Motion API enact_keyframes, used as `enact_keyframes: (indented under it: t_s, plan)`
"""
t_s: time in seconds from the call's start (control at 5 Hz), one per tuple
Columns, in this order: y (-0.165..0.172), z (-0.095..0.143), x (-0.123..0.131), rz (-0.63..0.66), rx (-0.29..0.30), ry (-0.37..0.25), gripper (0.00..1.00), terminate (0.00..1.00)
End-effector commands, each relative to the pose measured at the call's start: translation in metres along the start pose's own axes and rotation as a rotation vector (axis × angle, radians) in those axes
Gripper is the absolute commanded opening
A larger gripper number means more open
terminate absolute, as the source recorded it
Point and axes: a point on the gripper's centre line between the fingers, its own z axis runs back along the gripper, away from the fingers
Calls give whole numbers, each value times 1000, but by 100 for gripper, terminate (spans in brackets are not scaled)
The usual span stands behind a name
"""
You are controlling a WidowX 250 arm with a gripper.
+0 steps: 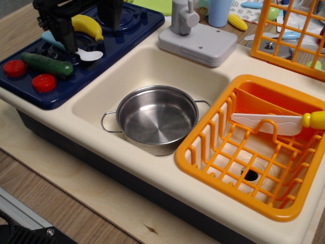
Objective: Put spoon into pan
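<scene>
Spoon (76,48) on the dark blue toy stove (76,61) at the far left — that is where the task's thing lies, its light blue handle pointing up-left and its white bowl down-right, between the banana (87,26) and the cucumber (46,64). The gripper (66,36) hangs right over the spoon's neck, one dark finger (65,31) crossing it, so the spoon's long axis runs out from under the finger toward the pan (157,118). The jaws are wide apart, not closed on the handle. The arm comes down from the top-left edge, roughly upright. The pan sits empty in the cream sink (213,81), well apart to the lower right — the carry would run that way.
</scene>
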Motion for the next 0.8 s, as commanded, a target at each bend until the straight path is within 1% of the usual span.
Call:
enact_keyframes:
  t_s: [0.0, 0.2, 0.4, 0.6]
  plan:
    - [-5, -1, 13, -17, -26, -2, 100, 0]
    - [-5, -9, 15, -4, -34, 35, 100, 0]
    - [-2, -12, 13, 10, -37, 53, 100, 0]
    - [-3, -17, 11, 32, -44, 92, 100, 0]
